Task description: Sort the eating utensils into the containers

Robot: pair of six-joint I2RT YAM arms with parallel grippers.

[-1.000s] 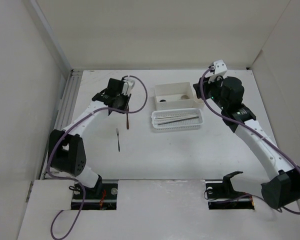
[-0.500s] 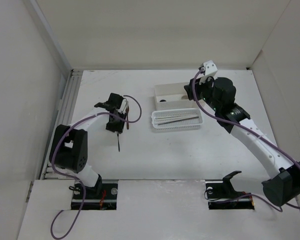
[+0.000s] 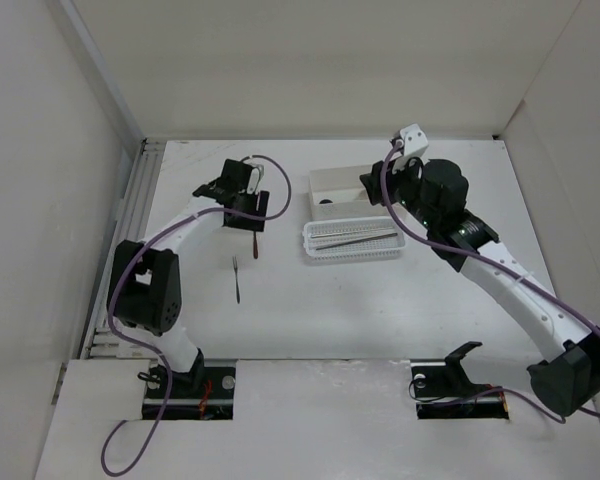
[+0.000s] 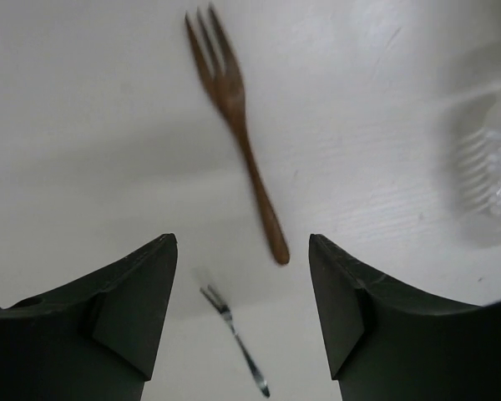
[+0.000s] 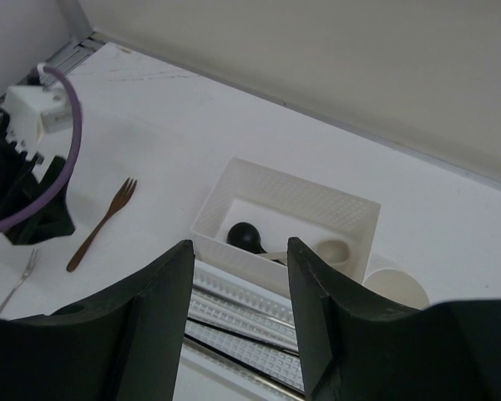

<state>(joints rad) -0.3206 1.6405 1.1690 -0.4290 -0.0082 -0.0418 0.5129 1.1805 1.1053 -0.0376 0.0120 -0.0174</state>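
Observation:
A brown fork (image 4: 238, 125) lies flat on the white table, also seen as the brown fork (image 3: 253, 243). A small silvery fork (image 4: 234, 338) lies just nearer, the same silvery fork (image 3: 236, 280). My left gripper (image 4: 242, 242) hovers open above both, holding nothing. My right gripper (image 5: 240, 246) is open and empty over the white box (image 5: 288, 200), which holds a black spoon (image 5: 249, 236) and a cream spoon (image 5: 334, 249). Chopsticks (image 5: 250, 322) lie in the perforated basket (image 3: 352, 255). The round cup (image 5: 397, 286) stands beside the box.
White enclosure walls stand on the left, back and right. A ribbed metal rail (image 3: 130, 220) runs along the table's left edge. The left arm's purple cable (image 5: 67, 159) loops above its wrist. Both arm bases sit at the near edge.
My left gripper dipped toward the near side, came back over the brown fork, and its jaws spread wider. My right gripper shifted left over the white box.

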